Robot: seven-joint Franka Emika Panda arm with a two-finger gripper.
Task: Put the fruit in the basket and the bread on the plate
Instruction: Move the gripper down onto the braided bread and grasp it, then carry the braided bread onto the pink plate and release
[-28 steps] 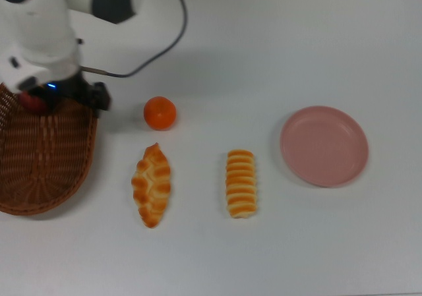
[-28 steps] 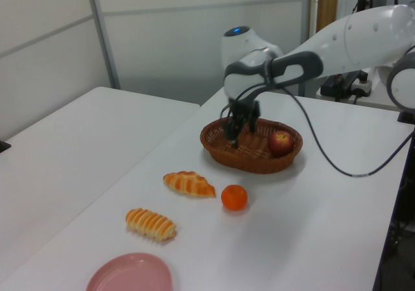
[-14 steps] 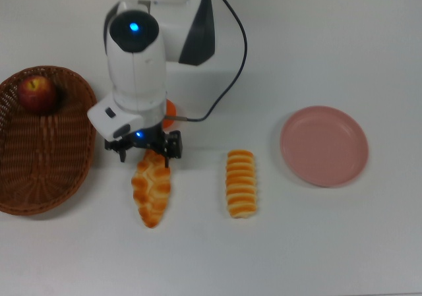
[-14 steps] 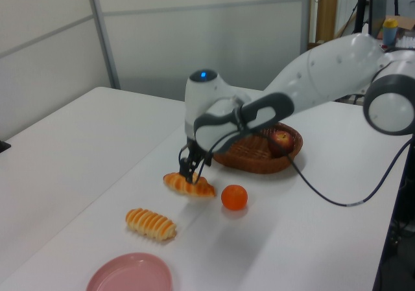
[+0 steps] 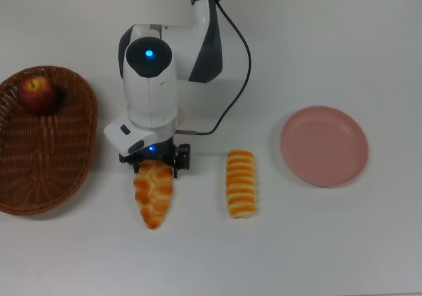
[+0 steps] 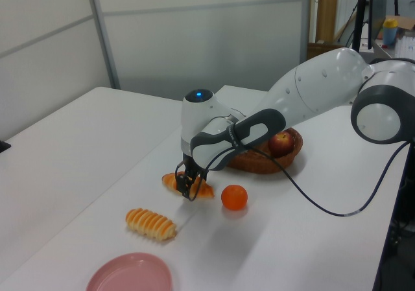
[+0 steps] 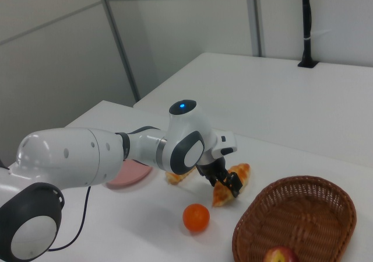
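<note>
Reaching down over the white table (image 5: 316, 256), the gripper (image 5: 155, 165) straddles the near end of the braided pastry (image 5: 154, 197), a finger at each side of it; whether they pinch it I cannot tell. In the top view the ridged roll (image 5: 241, 183) lies just to the pastry's right and the pink plate (image 5: 324, 146) sits bare farther right. The wicker basket (image 5: 39, 171) at the top view's left holds the apple (image 5: 37, 93). In the left view the orange (image 6: 234, 197) rests beside the pastry.
</note>
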